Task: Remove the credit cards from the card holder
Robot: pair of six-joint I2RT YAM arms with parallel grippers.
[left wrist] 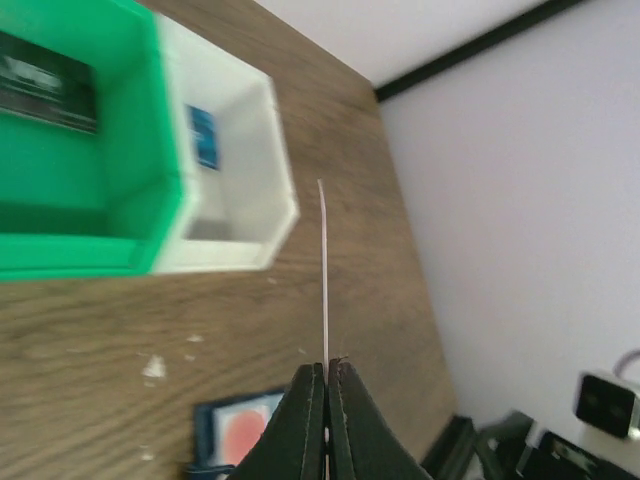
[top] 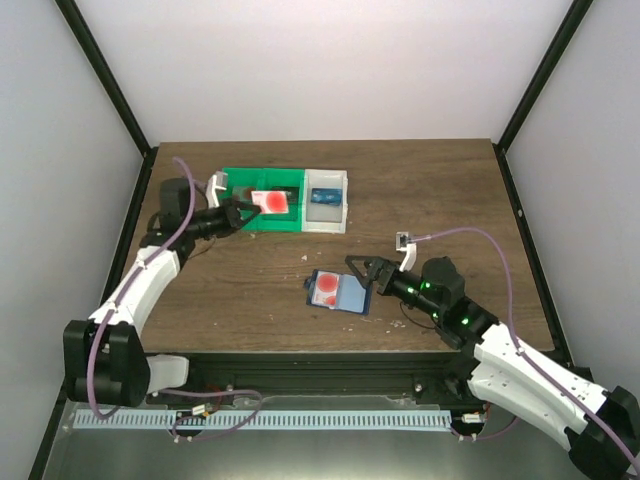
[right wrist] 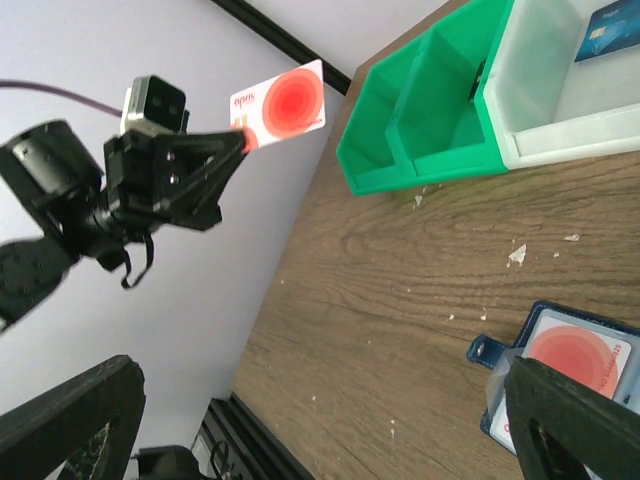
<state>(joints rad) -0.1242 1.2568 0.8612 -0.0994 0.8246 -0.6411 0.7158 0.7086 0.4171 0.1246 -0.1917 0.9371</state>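
Note:
My left gripper [top: 240, 212] is shut on a whitish-pink credit card with a red spot [top: 270, 201] and holds it in the air over the green bin [top: 232, 180]. In the left wrist view the card [left wrist: 323, 270] shows edge-on between the closed fingers of that gripper [left wrist: 326, 368]. The right wrist view shows its face [right wrist: 285, 103]. The navy card holder [top: 338, 291] lies flat at mid-table with another red-spot card [top: 327, 288] in its pocket. My right gripper [top: 362, 280] is wide open and empty at the holder's right edge, with one finger [right wrist: 575, 420] over the holder [right wrist: 560, 370].
A green bin [right wrist: 420, 130] and an adjoining white bin [top: 327, 222] stand at the back of the table. A blue card [top: 324, 195] lies in the white bin. Small white crumbs dot the wood. Black frame posts rise at the table's corners.

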